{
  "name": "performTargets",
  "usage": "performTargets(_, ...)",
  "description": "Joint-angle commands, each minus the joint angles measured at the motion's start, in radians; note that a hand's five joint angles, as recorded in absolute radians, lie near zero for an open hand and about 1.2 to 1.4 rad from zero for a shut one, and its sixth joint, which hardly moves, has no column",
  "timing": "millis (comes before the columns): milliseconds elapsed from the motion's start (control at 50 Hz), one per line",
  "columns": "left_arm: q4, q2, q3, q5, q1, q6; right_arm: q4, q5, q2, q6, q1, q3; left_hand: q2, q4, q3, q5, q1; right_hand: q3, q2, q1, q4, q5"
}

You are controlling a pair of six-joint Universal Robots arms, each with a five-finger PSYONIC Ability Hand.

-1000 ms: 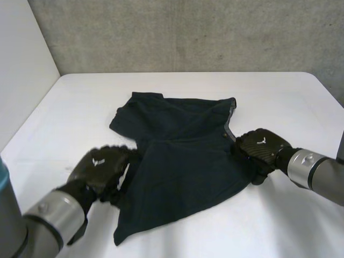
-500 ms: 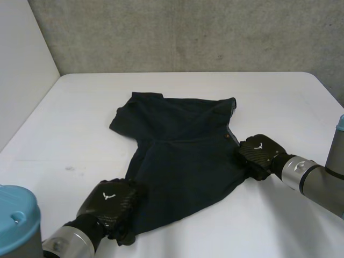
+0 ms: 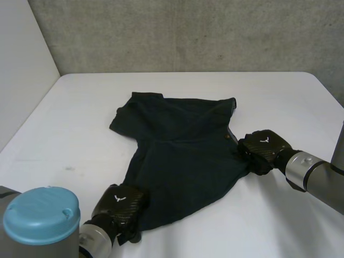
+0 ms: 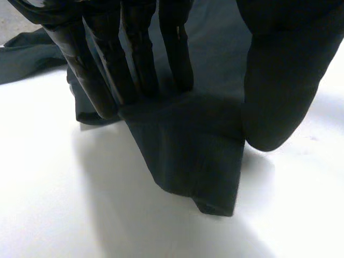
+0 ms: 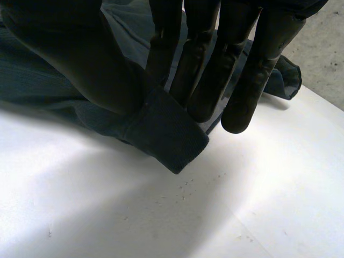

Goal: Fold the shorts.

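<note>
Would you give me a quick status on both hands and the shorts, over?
Left robot hand pinching near corner of dark shorts. Right robot hand pinching right-side corner. Shorts spread on white table, not yet folded. Nothing in the way.

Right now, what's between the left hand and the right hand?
The dark shorts, spread on the table, as the head view shows. The left hand pinches their near corner, the right hand a corner on their right side.
</note>
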Motion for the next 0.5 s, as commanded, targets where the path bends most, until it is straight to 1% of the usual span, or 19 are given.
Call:
performTargets(20,0.091,-0.061,0.009,-0.052,0.002,0.099,0.005,0.016,0.001,0.0,0.0,0.003,0.653,0.655,0.655,0.663,0.645,0.214,0.22,0.45,0.207,0.25)
performTargets(40,0.1,-0.059,0.011,-0.058,0.003,0.113,0.007,0.019,0.001,0.0,0.0,0.003,0.762,0.764,0.764,0.772,0.754,0.214,0.22,0.45,0.207,0.25)
performTargets(60,0.108,-0.056,0.012,-0.061,0.003,0.128,0.011,0.024,0.001,0.0,0.0,0.006,0.783,0.785,0.785,0.793,0.775,0.214,0.22,0.45,0.207,0.25)
performTargets(120,0.128,-0.001,0.028,-0.064,0.005,0.183,0.039,0.025,-0.001,-0.009,0.0,0.004,0.783,0.785,0.785,0.793,0.775,0.214,0.22,0.45,0.207,0.25)
performTargets(160,0.131,0.055,0.044,-0.061,0.012,0.221,0.094,0.025,-0.005,-0.014,-0.002,0.0,0.783,0.785,0.785,0.793,0.775,0.214,0.22,0.45,0.207,0.25)
performTargets(200,0.129,0.073,0.057,-0.056,0.018,0.246,0.143,0.025,-0.016,-0.016,-0.002,-0.008,0.783,0.785,0.785,0.793,0.775,0.214,0.22,0.45,0.207,0.25)
performTargets(240,0.123,0.079,0.078,-0.055,0.031,0.271,0.215,0.027,-0.056,-0.005,-0.002,-0.017,0.783,0.785,0.785,0.793,0.775,-0.241,-0.235,-0.005,-0.247,-0.205)
performTargets(260,0.122,0.079,0.083,-0.055,0.034,0.277,0.235,0.027,-0.073,-0.002,-0.002,-0.017,0.783,0.785,0.785,0.793,0.775,-0.409,-0.403,-0.173,-0.415,-0.373)
performTargets(300,0.113,0.079,0.093,-0.055,0.049,0.289,0.272,0.028,-0.107,0.015,-0.002,-0.019,0.783,0.785,0.785,0.793,0.775,-0.6,-0.594,-0.365,-0.607,-0.565)
performTargets(360,0.102,0.079,0.104,-0.053,0.078,0.291,0.275,0.03,-0.114,0.059,-0.004,-0.014,0.783,0.785,0.785,0.793,0.775,-0.686,-0.68,-0.45,-0.693,-0.65)
performTargets(380,0.093,0.079,0.113,-0.053,0.1,0.289,0.272,0.028,-0.114,0.095,-0.004,-0.004,0.783,0.785,0.785,0.793,0.775,-0.785,-0.779,-0.55,-0.792,-0.75)
performTargets(400,0.088,0.079,0.118,-0.053,0.11,0.289,0.267,0.027,-0.114,0.107,-0.002,0.001,0.783,0.785,0.785,0.793,0.775,-0.818,-0.812,-0.582,-0.825,-0.783)
performTargets(440,0.077,0.08,0.127,-0.052,0.123,0.288,0.244,0.027,-0.114,0.136,-0.002,0.015,0.783,0.785,0.785,0.793,0.775,-0.839,-0.833,-0.603,-0.846,-0.803)
performTargets(500,0.057,0.079,0.15,-0.026,0.135,0.283,0.205,0.027,-0.114,0.152,0.0,0.036,0.783,0.785,0.785,0.793,0.775,-0.836,-0.83,-0.6,-0.843,-0.8)
